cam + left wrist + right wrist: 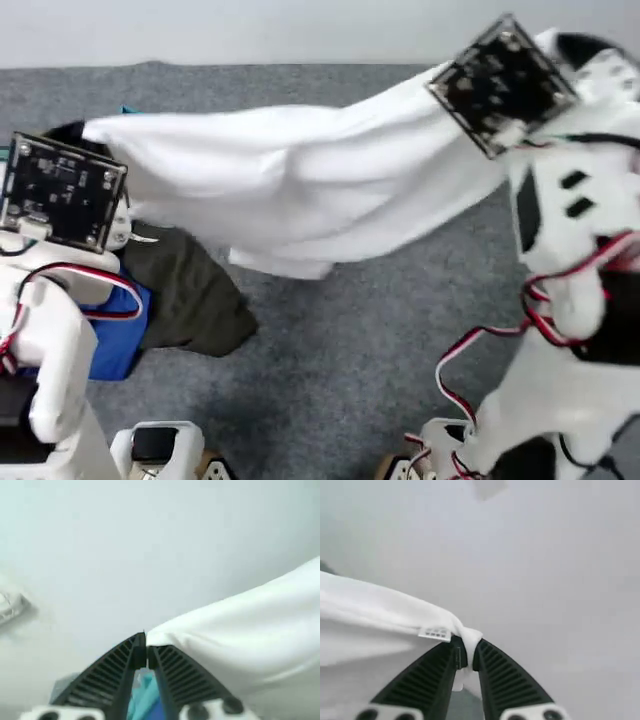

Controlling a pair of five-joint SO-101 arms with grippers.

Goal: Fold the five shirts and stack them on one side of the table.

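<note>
The white shirt (300,190) hangs stretched above the far edge of the table (360,350), one end pinched by the left gripper (145,650), the other by the right gripper (465,655), only at the very tips. Such a thin hold may slip and drop it onto the dark shirt (190,290).

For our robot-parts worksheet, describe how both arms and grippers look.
The left arm and right arm are white moulded plastic, each carrying a black square circuit board and red-white-black cables. The left gripper and right gripper have black, ribbed, tapering fingers.
</note>
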